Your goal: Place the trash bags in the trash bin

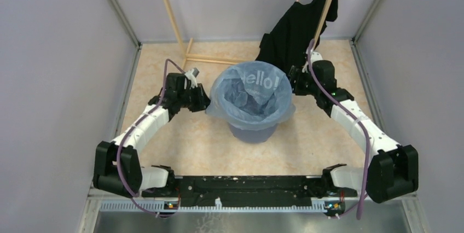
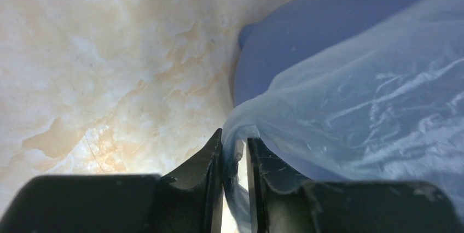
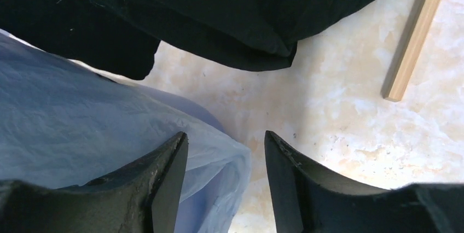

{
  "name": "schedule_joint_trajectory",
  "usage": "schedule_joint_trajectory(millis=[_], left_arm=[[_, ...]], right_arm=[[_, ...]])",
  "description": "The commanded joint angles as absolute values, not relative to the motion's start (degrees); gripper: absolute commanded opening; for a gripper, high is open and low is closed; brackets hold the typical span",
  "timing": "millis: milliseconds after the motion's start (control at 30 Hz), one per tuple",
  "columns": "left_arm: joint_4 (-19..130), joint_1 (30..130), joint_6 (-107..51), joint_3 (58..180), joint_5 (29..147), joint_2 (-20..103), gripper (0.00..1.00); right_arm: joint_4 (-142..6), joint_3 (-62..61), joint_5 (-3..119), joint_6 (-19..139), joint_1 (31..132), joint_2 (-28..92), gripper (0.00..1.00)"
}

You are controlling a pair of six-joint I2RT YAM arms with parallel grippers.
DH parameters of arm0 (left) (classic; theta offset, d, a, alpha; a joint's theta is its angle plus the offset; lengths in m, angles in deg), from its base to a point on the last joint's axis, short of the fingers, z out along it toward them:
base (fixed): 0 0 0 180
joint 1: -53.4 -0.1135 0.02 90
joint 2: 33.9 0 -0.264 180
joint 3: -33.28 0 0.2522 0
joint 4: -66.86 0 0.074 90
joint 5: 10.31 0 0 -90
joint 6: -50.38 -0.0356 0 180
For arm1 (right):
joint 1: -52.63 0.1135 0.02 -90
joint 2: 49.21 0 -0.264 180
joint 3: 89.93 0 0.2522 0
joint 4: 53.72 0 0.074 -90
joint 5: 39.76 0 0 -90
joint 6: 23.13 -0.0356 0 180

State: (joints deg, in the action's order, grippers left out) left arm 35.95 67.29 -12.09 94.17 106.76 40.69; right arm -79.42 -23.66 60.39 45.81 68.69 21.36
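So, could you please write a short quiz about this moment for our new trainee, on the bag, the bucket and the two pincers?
1. True or false: the trash bag lines the blue bucket, with its edge folded over the rim.
2. What lies between the fingers of the left pincer? A) film of the bag B) a sponge C) nothing
3. Name the pincer whose jaws stand wide apart.

Key
1. True.
2. A: the fingers stand close together with a strip of film between them.
3. The right pincer; the bag's edge lies by one finger and is not clamped.
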Motion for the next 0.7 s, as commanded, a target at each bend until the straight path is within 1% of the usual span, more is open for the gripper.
schedule_joint_trajectory(millis=[0, 67, 233, 400, 467, 567, 633, 667], left_arm=[[34.49, 66.94, -13.80, 99.68, 106.03, 37.05, 0.31], [33.69, 66.95, -14.82, 100.20, 104.89, 36.37, 0.37], [28.68, 66.94, -17.79, 101.65, 96.86, 35.86, 0.46], [26.07, 66.61, -18.66, 103.01, 93.94, 32.52, 0.59], [26.17, 66.52, -18.36, 103.04, 93.11, 30.76, 0.65], [27.85, 66.51, -18.03, 101.93, 93.57, 29.70, 0.74], [29.39, 66.56, -17.22, 100.82, 96.94, 30.62, 0.77], [30.90, 66.53, -17.09, 100.10, 100.46, 31.50, 0.78]], right_arm=[[-85.57, -20.35, 57.49, 48.61, 67.94, 18.86, 0.58], [-88.28, -20.42, 55.17, 48.32, 67.44, 16.40, 0.64], [-91.11, -22.28, 61.30, 46.58, 60.59, 10.35, 0.78], [-93.65, -24.43, 62.44, 46.57, 60.37, 6.49, 0.88], [-92.98, -26.67, 63.25, 45.58, 60.43, 5.90, 0.91], [-90.48, -29.49, 68.26, 43.67, 60.37, 6.75, 0.91], [-88.20, -31.26, 72.39, 42.50, 60.38, 8.03, 0.91], [-86.90, -31.86, 74.77, 41.83, 60.39, 8.76, 0.91]])
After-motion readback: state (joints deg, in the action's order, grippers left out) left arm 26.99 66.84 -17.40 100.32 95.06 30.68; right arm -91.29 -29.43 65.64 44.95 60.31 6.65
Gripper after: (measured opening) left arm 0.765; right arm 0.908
